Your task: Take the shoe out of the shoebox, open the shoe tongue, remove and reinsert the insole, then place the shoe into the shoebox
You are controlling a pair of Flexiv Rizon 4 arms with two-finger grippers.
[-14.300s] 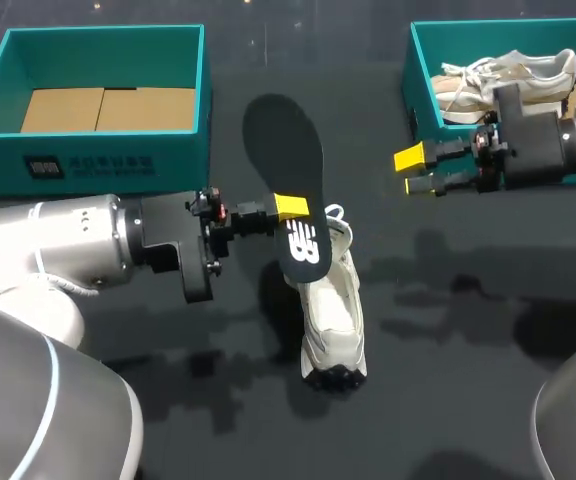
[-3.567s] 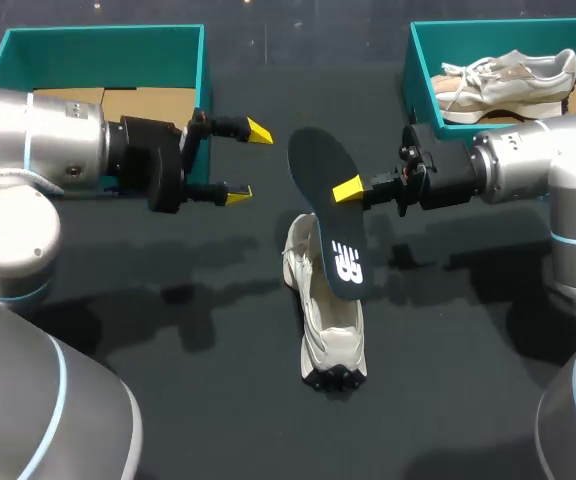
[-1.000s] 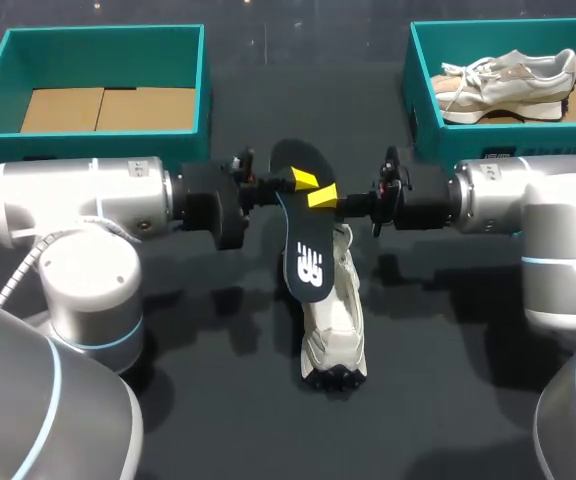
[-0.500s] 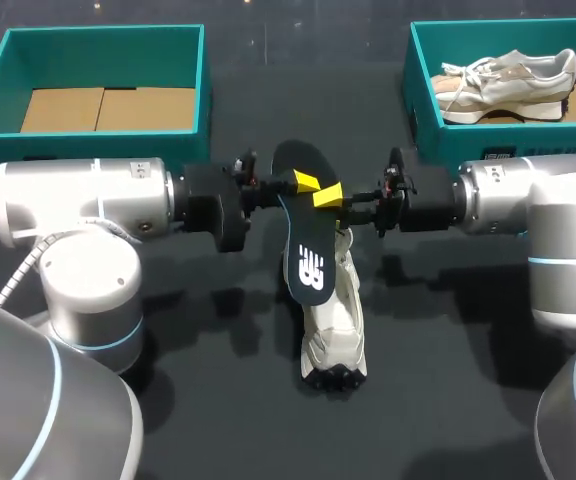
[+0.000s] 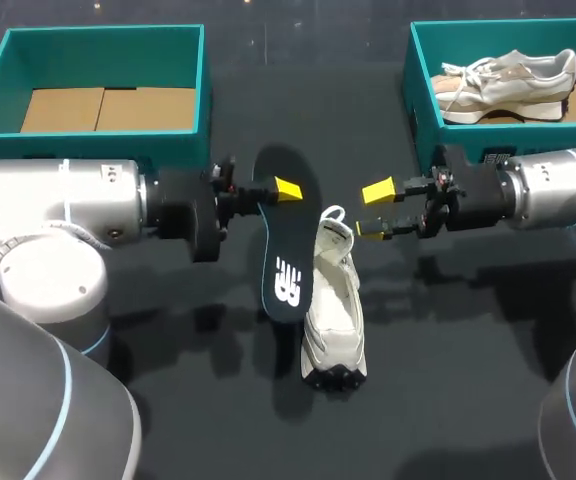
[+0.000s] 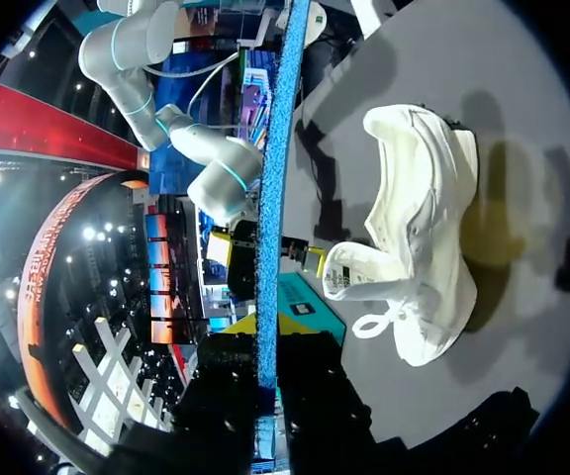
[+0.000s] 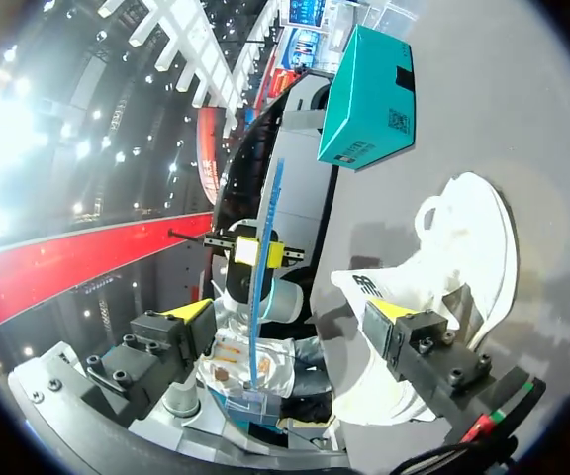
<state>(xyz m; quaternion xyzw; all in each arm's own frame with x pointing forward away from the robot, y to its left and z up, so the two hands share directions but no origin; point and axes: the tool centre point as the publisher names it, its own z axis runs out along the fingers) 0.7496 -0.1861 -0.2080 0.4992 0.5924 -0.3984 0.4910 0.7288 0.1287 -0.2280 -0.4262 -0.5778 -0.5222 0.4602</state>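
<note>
My left gripper [image 5: 287,188] is shut on the upper part of a black insole [image 5: 280,245], which hangs slanting down to the left of the white shoe [image 5: 334,310]. The shoe lies on the dark table with its tongue raised. In the left wrist view the insole [image 6: 271,188] shows edge-on, rising from my left gripper [image 6: 263,332], with the shoe [image 6: 419,257] beside it. My right gripper [image 5: 374,210] stands open, empty, just right of the shoe's tongue. In the right wrist view my right gripper [image 7: 290,312] frames the insole [image 7: 263,267] ahead without touching it.
A teal shoebox [image 5: 173,150] with a cardboard liner stands at the back left. A second teal box [image 5: 420,90] at the back right holds a beige shoe [image 5: 508,72]. The left box [image 7: 369,99] shows ahead of the right gripper.
My right gripper has opened, let go of the insole and drawn back to the right. My left gripper has carried the insole left, off the shoe's opening.
</note>
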